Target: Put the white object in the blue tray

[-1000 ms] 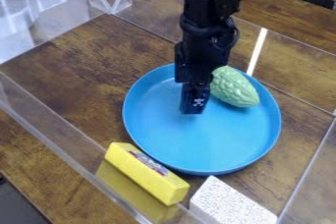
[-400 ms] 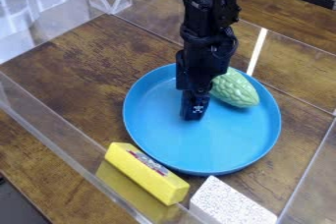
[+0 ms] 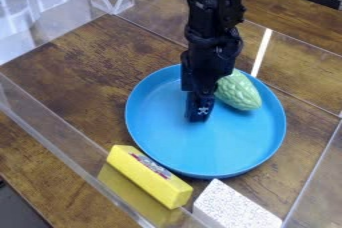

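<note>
The white object (image 3: 238, 208) is a speckled white block at the bottom edge of the camera view, partly cut off, lying just right of a yellow block. The blue tray (image 3: 167, 137) is a large round dish in the middle of the wooden table. A green bumpy object (image 3: 241, 88) lies in its far right part. My black gripper (image 3: 199, 110) points straight down over the tray's centre, just left of the green object, far from the white object. Its jaws stand open and nothing shows between them.
A yellow block (image 3: 147, 175) lies in front of the tray, near the front clear plastic wall (image 3: 60, 157). More clear walls stand at the left and back left. A white strip (image 3: 263, 50) lies on the table behind the tray.
The gripper has dipped slightly lower over the tray's centre. The white object, the yellow block and the green object have not moved.
</note>
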Controlling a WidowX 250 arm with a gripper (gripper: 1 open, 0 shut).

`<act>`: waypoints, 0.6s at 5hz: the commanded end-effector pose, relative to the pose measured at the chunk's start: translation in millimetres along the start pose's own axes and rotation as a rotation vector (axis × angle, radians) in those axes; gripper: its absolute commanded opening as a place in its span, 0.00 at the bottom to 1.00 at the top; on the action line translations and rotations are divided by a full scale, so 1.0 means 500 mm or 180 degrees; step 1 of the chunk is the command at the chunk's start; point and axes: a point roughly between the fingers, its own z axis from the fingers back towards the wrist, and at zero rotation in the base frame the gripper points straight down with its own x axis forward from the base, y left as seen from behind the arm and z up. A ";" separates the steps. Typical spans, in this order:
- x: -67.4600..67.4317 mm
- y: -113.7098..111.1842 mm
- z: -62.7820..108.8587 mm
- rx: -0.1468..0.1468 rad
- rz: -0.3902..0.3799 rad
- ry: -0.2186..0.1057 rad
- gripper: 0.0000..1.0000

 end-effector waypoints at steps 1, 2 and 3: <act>0.005 -0.013 -0.010 -0.0001 -0.0082 -0.0012 1.00; 0.005 -0.015 -0.016 -0.0011 -0.0097 -0.0009 1.00; 0.005 -0.017 -0.019 -0.0020 -0.0115 -0.0005 1.00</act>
